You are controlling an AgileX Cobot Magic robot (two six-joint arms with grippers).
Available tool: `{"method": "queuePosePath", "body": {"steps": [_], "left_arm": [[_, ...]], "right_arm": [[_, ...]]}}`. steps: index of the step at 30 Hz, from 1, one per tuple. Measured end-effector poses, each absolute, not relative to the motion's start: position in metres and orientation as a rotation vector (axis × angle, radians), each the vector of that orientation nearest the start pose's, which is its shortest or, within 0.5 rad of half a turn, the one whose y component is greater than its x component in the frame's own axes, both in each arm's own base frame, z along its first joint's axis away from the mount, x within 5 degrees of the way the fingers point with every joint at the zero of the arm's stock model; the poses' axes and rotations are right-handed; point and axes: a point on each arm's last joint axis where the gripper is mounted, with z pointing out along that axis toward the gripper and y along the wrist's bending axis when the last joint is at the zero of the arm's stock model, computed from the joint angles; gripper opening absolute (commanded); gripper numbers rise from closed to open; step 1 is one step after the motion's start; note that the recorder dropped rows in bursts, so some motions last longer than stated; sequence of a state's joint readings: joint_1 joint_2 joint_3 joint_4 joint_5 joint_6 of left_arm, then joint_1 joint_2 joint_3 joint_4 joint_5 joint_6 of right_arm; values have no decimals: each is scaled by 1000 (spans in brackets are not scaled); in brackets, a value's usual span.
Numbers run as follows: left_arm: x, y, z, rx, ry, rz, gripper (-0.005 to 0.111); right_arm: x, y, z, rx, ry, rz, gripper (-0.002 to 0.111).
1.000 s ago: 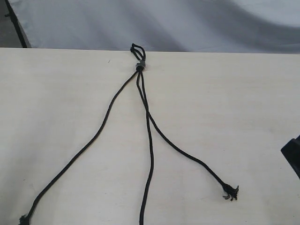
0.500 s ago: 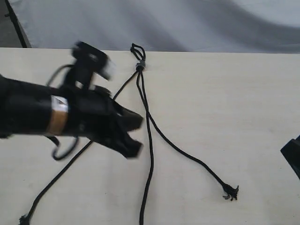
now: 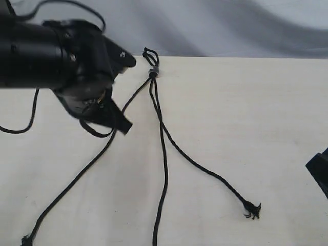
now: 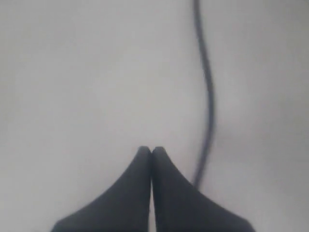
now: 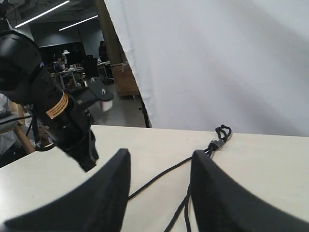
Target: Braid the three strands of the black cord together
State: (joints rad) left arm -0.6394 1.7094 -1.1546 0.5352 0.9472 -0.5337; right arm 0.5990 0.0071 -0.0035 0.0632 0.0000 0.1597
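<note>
The black cord lies flat on the pale table, its short loops and grey band [image 3: 152, 72] at the far edge. From the band the three strands fan toward me: the left strand [image 3: 77, 177], the middle strand [image 3: 164, 169], and the right strand [image 3: 205, 171] ending in a frayed tip [image 3: 252, 209]. My left gripper [image 3: 124, 126] hangs shut and empty well above the table near the left strand; in the left wrist view its gripper tips [image 4: 151, 150] meet beside a blurred strand [image 4: 208, 96]. My right gripper [image 5: 160, 155] is open, empty, facing the grey band [image 5: 215, 143].
The left arm's bulky black body [image 3: 51, 54] and its cable loop [image 3: 20, 128] hang over the table's far left. A black corner of the right arm [image 3: 319, 171] shows at the right edge. A white cloth [image 3: 230, 25] hangs behind the table.
The left arm came into view from the left, then swung down and back toward the far left. The cord has not moved, nor has the right arm.
</note>
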Motion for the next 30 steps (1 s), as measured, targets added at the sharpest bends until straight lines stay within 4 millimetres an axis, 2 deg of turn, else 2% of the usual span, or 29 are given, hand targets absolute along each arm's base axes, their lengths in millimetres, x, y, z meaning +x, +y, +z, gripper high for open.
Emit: {"method": "queuePosePath", "body": {"steps": [2, 3, 6, 9, 13, 17, 21, 23, 25, 29, 30], "left_arm": [[284, -170, 214, 663, 2799, 184, 0], [282, -179, 210, 729, 2820, -10, 0], [280, -201, 208, 740, 2773, -314, 5], [278, -216, 207, 751, 2725, -405, 20], [271, -236, 187, 829, 2733, -413, 45], [264, -251, 157, 903, 2791, -387, 52], [266, -252, 130, 910, 2861, -356, 52], [268, -254, 129, 904, 2850, -359, 49], [269, -255, 127, 907, 2848, -354, 38], [271, -253, 125, 943, 2831, -318, 1], [271, -253, 124, 953, 2829, -308, 1]], "right_arm": [[47, 32, 214, -285, 1496, 661, 40], [47, 32, 214, -285, 1496, 661, 40], [47, 32, 214, -285, 1496, 661, 40], [47, 32, 214, -285, 1496, 661, 40], [47, 32, 214, -285, 1496, 661, 40], [47, 32, 214, -285, 1496, 661, 40], [47, 32, 214, -283, 1496, 663, 40], [47, 32, 214, -283, 1496, 663, 40], [47, 32, 214, -283, 1496, 663, 40], [47, 32, 214, -282, 1497, 665, 40], [47, 32, 214, -282, 1497, 665, 40]]}}
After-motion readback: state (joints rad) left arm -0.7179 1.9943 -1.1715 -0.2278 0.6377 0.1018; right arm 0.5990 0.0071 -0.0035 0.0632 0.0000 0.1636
